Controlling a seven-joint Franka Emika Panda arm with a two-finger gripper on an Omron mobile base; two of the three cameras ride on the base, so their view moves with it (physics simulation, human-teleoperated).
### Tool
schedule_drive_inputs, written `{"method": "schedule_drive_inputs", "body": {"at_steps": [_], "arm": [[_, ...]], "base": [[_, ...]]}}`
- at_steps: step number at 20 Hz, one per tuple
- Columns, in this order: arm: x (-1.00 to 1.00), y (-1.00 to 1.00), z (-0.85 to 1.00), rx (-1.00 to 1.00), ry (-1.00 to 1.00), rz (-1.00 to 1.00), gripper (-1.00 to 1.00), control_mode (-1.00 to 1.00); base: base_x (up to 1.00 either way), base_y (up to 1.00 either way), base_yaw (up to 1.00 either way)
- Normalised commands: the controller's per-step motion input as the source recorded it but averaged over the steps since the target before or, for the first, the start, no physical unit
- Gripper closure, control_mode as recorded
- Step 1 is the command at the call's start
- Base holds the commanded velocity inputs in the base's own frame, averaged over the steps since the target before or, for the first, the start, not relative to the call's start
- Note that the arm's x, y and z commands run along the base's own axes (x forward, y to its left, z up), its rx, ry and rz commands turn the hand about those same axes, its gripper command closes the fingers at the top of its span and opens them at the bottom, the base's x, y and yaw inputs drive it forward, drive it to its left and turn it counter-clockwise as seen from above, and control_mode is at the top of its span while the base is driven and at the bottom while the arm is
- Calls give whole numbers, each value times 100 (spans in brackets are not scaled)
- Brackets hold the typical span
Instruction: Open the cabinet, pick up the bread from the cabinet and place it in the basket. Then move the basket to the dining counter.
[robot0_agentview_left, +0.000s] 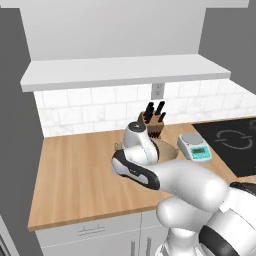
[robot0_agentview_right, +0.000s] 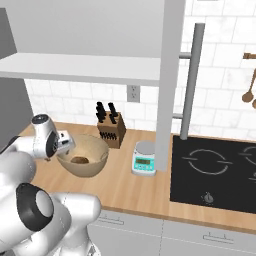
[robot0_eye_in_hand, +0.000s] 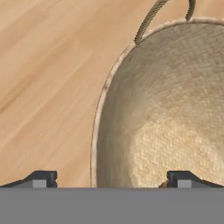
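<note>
Basket (robot0_agentview_right: 85, 159) standing on wooden worktop (robot0_agentview_left: 75, 175), mouth turned up, round, so no long axis to tell. Bread (robot0_agentview_right: 79, 160) lying as small brown lump on bottom of basket; its shape too small to make out. Left of basket, bare wood of worktop and the arm bent across the near side, hiding left rim of basket in right base view and most of basket in left base view. Gripper (robot0_eye_in_hand: 111, 178) hanging just above left rim of basket, fingers wide apart and holding nothing, one fingertip (robot0_eye_in_hand: 41, 178) over worktop, other over woven inside. Thin looped handle (robot0_eye_in_hand: 148, 19) rising at far rim of basket in hand view, cut off by top edge. Just behind and right of basket, knife block (robot0_agentview_right: 110, 129) with black handles sticking up in front of white brick wall. Right of basket, small kitchen scale (robot0_agentview_right: 145, 158), near but apart. Further right of basket, black cooktop (robot0_agentview_right: 215, 172), cut off at edge. Above basket, white shelf (robot0_agentview_left: 120, 70) of cabinet (robot0_agentview_right: 85, 27), open door (robot0_agentview_right: 170, 75) seen edge-on with long silver handle (robot0_agentview_right: 191, 82) standing over scale.
</note>
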Motion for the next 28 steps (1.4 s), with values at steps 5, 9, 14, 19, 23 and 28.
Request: {"method": "schedule_drive_inputs", "body": {"at_steps": [5, 9, 14, 19, 23, 28], "arm": [[7, 0, -54, -9, 6, 8, -100, -100], [0, -6, -44, -8, 2, 6, 100, -100], [-11, -51, -33, -2, 0, 5, 100, -100], [-28, -74, -26, 0, 0, 3, 100, -100], [-26, -61, -18, 0, 0, 1, 100, -100], [-22, -10, 64, 0, -8, 8, 100, -100]], "base": [[0, 0, 0], [0, 0, 0], [0, 0, 0], [0, 0, 0], [0, 0, 0], [0, 0, 0]]}}
